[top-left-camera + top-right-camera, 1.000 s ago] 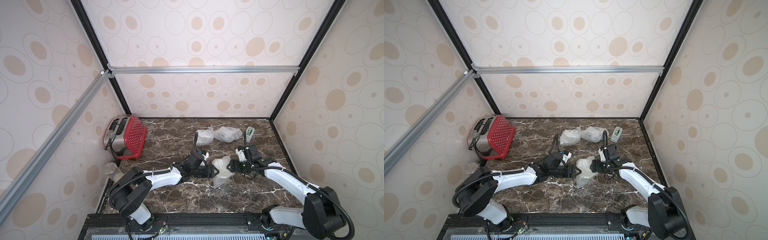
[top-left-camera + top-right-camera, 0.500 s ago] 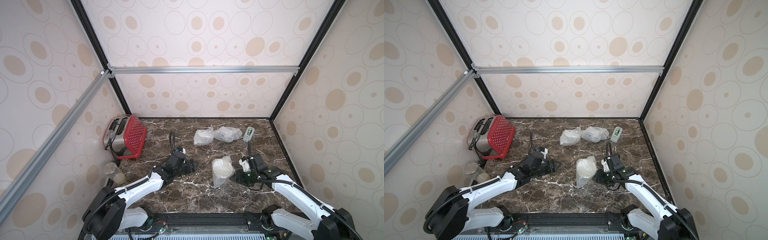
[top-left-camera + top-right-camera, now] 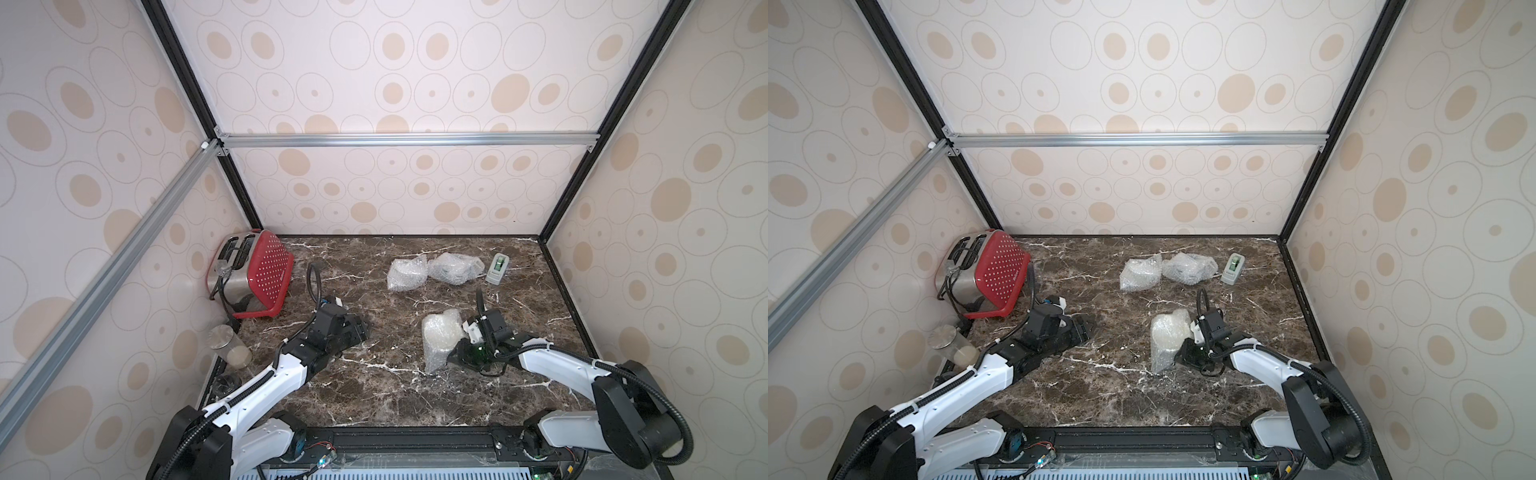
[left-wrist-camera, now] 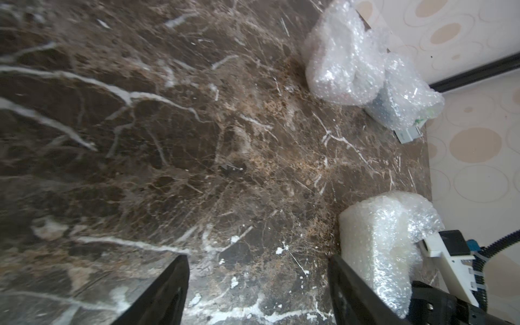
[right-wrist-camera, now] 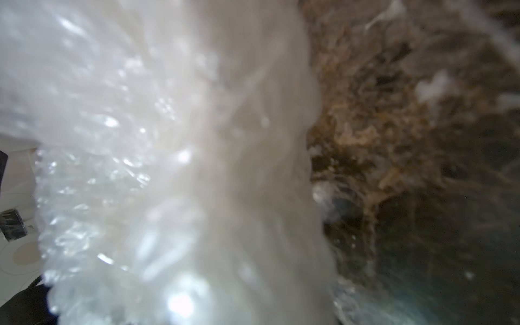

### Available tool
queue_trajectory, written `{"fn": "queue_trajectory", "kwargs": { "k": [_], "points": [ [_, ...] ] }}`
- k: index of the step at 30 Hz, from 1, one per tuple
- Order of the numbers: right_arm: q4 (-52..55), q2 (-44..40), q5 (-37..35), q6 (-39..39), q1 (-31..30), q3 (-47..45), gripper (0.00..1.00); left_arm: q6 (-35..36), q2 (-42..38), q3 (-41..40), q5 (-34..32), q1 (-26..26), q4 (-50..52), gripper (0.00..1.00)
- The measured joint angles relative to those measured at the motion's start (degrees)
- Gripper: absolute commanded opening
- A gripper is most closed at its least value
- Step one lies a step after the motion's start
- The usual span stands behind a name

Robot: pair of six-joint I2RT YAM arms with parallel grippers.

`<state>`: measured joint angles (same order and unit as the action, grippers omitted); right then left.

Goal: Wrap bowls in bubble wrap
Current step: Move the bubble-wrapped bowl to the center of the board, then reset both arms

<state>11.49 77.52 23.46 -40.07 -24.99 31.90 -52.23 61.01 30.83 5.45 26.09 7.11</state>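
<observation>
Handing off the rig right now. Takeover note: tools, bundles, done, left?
Left tool: open, empty, over the table, clear of the wrap.
Right tool: against the near bundle at its lower end; grip cannot be told, its wrist view is blurred wrap.
First back bundle and second back bundle lie side by side, beside the tape dispenser.
Done: those two look wrapped.
Left: near bundle, cream-white bowl showing through, loose end toward the robot; probably close it.
</observation>
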Motion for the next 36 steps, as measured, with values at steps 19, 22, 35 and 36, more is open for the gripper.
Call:
{"fn": "queue_trajectory", "kwargs": {
  "k": [19,22,35,36],
  "points": [
    [-6.3,11.1,-2.4,6.8,-0.2,11.5,0.49,4.1,-13.6,-2.7,-12.7,-14.1,10.1,0.91],
    [-1.4,4.2,-7.0,11.1,-0.1,11.5,0.57,5.3,-15.4,-2.7,-18.1,-14.2,11.1,0.99],
    [2.8,-16.6,-42.3,22.3,8.2,11.0,0.99,15.7,-21.3,-3.6,-44.1,-14.2,5.6,0.99],
    [0.6,-17.2,-45.3,22.9,8.3,9.7,0.99,16.6,-21.4,-4.3,-45.6,-14.2,4.1,0.99]
  ]
}}
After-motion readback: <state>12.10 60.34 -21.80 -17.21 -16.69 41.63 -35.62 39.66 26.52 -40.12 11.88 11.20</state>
